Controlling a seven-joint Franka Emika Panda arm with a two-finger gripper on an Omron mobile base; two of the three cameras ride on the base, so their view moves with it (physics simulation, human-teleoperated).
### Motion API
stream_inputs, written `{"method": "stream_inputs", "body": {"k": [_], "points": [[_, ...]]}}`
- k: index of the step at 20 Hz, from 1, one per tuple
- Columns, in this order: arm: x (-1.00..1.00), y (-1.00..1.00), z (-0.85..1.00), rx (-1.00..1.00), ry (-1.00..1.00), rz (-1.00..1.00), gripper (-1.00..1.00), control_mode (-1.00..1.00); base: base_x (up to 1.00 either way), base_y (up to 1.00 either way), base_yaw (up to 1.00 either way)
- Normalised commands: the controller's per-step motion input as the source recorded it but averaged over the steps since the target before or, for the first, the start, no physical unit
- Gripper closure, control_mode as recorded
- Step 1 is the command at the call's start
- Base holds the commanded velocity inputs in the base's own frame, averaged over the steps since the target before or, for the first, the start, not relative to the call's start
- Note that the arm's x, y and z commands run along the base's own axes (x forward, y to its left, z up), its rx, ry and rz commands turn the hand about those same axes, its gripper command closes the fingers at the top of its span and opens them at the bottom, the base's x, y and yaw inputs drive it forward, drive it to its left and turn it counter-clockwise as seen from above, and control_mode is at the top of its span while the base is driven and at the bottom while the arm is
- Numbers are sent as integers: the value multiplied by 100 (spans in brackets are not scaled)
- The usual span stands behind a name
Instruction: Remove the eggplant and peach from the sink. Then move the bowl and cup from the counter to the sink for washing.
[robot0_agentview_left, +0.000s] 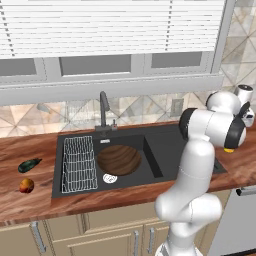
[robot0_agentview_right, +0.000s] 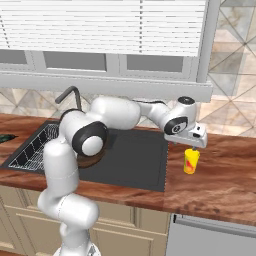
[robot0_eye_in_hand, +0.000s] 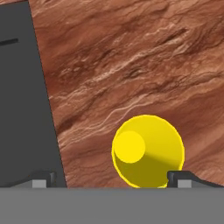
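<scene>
Gripper (robot0_agentview_right: 192, 147) hangs with fingers spread wide just above the cup (robot0_agentview_right: 190, 161), right of the sink (robot0_agentview_left: 165, 150). I judge three steps done: eggplant (robot0_agentview_left: 29, 164), peach (robot0_agentview_left: 26, 185) out left, bowl (robot0_agentview_left: 119, 160) inside.

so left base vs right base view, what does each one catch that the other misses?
Left base: the whole of the small dark elongated eggplant and the round orange-red peach lying on the wooden counter left of the sink, plus the silver drain.

Right base: the open gripper poised just above the small yellow cup, right of the sink.

Both: the black sink with its wire rack, and the brown wood-grain bowl in the basin.
</scene>
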Motion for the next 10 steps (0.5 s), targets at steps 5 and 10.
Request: {"method": "stream_inputs", "body": {"k": [5,10], "points": [[1,-4,-7,0,0,0,-100,-100,0,0,0],[3,-5,-9,0,0,0,-100,-100,0,0,0]]}}
